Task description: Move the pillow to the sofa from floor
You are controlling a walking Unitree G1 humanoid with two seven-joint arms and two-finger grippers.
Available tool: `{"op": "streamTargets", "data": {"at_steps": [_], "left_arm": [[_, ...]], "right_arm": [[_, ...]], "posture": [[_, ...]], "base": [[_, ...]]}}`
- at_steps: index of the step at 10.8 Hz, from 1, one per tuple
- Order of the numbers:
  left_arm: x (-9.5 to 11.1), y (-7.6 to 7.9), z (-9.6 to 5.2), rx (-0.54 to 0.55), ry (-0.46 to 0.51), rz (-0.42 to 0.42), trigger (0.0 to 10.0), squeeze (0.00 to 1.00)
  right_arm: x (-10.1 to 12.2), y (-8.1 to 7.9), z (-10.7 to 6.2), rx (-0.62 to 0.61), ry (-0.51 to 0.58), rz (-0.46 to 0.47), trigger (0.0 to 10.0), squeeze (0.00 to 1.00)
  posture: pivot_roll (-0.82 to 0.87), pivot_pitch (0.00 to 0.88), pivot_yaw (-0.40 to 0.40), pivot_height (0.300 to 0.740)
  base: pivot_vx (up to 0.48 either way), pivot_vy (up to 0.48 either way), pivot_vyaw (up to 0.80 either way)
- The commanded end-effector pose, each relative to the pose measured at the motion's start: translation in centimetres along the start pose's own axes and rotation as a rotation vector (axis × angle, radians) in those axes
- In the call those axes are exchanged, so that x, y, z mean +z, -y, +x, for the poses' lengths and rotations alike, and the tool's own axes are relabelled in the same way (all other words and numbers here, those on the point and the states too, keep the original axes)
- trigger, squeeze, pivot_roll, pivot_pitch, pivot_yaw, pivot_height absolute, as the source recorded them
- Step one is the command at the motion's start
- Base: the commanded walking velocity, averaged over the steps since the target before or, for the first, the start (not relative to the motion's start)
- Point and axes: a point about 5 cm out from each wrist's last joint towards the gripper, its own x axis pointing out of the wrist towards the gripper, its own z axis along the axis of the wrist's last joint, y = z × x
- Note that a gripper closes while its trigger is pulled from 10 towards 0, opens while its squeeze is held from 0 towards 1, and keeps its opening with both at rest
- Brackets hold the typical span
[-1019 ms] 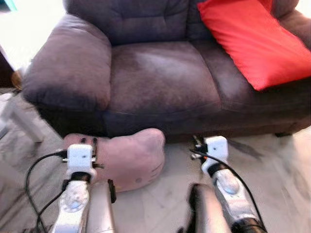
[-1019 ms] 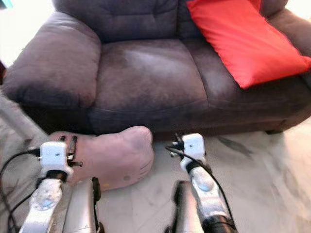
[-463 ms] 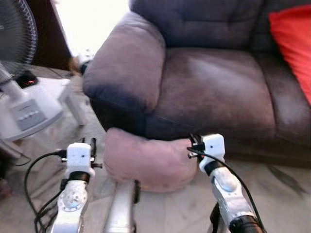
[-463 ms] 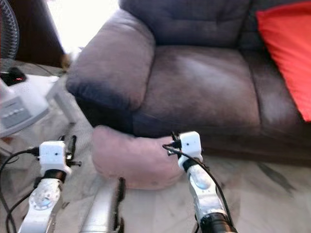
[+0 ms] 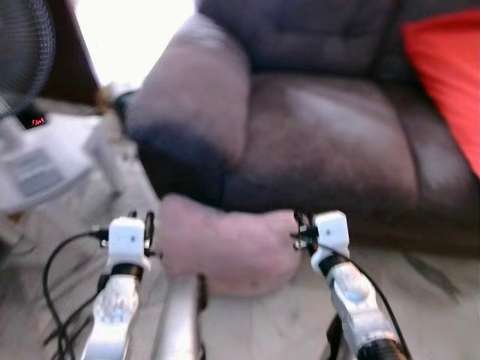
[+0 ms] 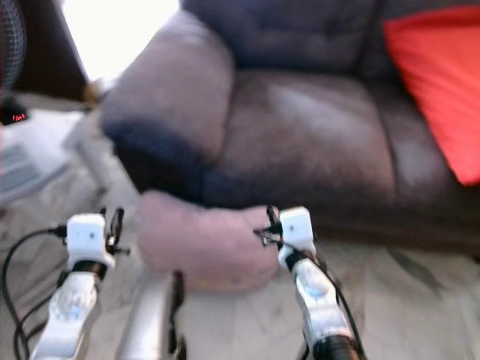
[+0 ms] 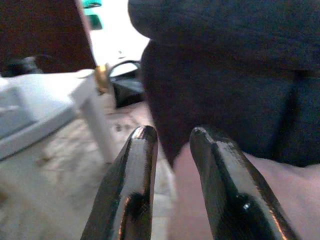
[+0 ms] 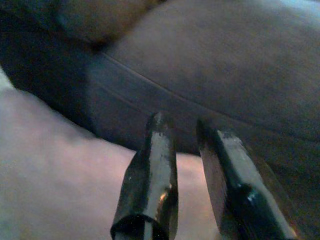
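Note:
A pale pink pillow lies on the floor against the front of the dark purple-grey sofa, below its left armrest. My left gripper is just off the pillow's left end, open by a narrow gap with nothing in it; the left wrist view shows the same gripper with the pillow beside it. My right gripper is at the pillow's right end, also open by a narrow gap. In the right wrist view this gripper is just over the pillow, facing the sofa front.
A red cushion leans on the sofa's right side. A standing fan and its white base are on the left, near a white leg. Pale marbled floor lies in front of the sofa.
The camera has swung left, so the fan came into view. Both arms now flank the pillow, the right gripper having closed in on its right end. The picture is more blurred.

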Motion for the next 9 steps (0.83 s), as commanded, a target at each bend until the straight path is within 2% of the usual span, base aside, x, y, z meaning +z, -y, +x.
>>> {"op": "streamTargets", "data": {"at_steps": [1, 4, 5, 7, 9], "left_arm": [[-0.09, 0.22, -0.03, -0.009, -0.011, -0.009, 10.0, 0.00], [-0.14, 0.06, 0.06, -0.002, -0.016, -0.007, 10.0, 0.00], [-0.15, 0.08, 0.08, -0.004, -0.017, -0.008, 10.0, 0.00], [-0.11, 0.15, 0.08, -0.006, -0.017, -0.008, 10.0, 0.00], [-0.13, 0.09, 0.04, -0.004, -0.017, -0.007, 10.0, 0.00]], "right_arm": [[-0.12, 0.39, -0.16, -0.016, 0.001, 0.024, 10.0, 0.00], [0.03, 0.38, -0.06, 0.001, 0.006, -0.017, 10.0, 0.00], [0.03, 0.21, -0.09, 0.009, 0.009, -0.024, 10.0, 0.00], [-0.09, 0.41, -0.12, -0.014, 0.004, 0.006, 10.0, 0.00], [-0.09, 0.49, -0.14, -0.011, 0.003, -0.009, 10.0, 0.00]], "posture": [[0.11, 0.133, -0.049, 0.472], [0.11, 0.131, -0.049, 0.472], [0.11, 0.131, -0.049, 0.472], [0.11, 0.132, -0.049, 0.472], [0.11, 0.133, -0.049, 0.472]], "base": [[0.000, 0.000, 0.00], [0.000, 0.000, 0.00], [0.000, 0.000, 0.80], [0.000, 0.000, 0.00], [0.000, 0.000, 0.00]]}}
